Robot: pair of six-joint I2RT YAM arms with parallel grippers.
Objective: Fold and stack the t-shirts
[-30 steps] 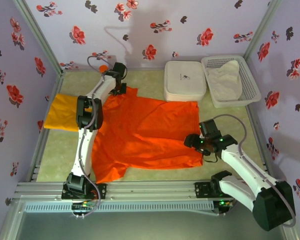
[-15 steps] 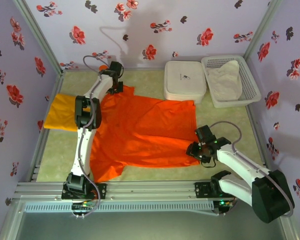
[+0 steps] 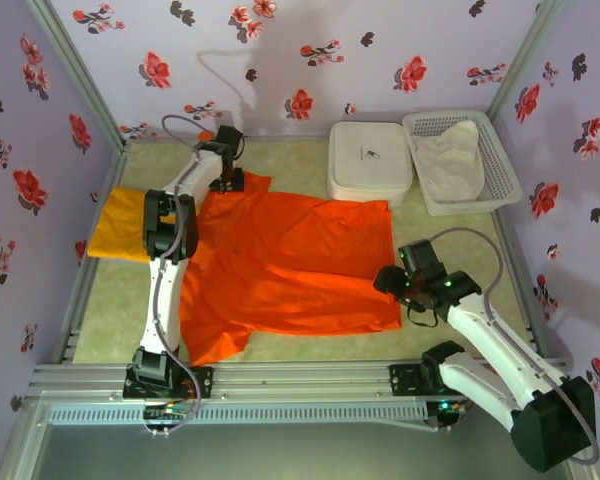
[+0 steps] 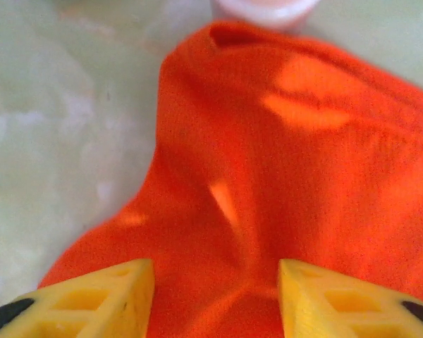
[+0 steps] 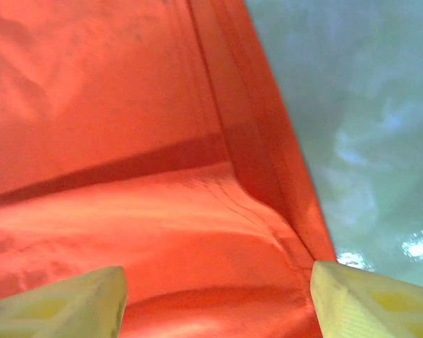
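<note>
**Flower-papered booth, orange tee flat and waiting for its first fold**

Pale green tabletop (image 3: 120,310) carries the orange-red t-shirt (image 3: 290,265) spread open across the middle, one sleeve pointing toward my bases. The mustard t-shirt (image 3: 120,225) lies at the left edge as a neat rectangle, its near corner tucked under the orange one.

I judge the step to be flattening and squaring the orange tee before any fold; it is not yet folded, so the stack is some way off. My left fingers (image 4: 92,299) are spread at the far left corner, cloth lying between them. My right fingers (image 5: 366,303) are spread too, at the right hem corner, with the seam running up between them. Neither pair pinches anything.

Next, I think, both pairs must close on their corners and carry that edge across evenly; soft cotton will sag and crease if one side leads.

At the back right, a white basket (image 3: 475,205) holds a crumpled white cloth (image 3: 450,155). Beside it sits a flat white case (image 3: 369,160), lid shut; I cannot tell what it holds.
</note>
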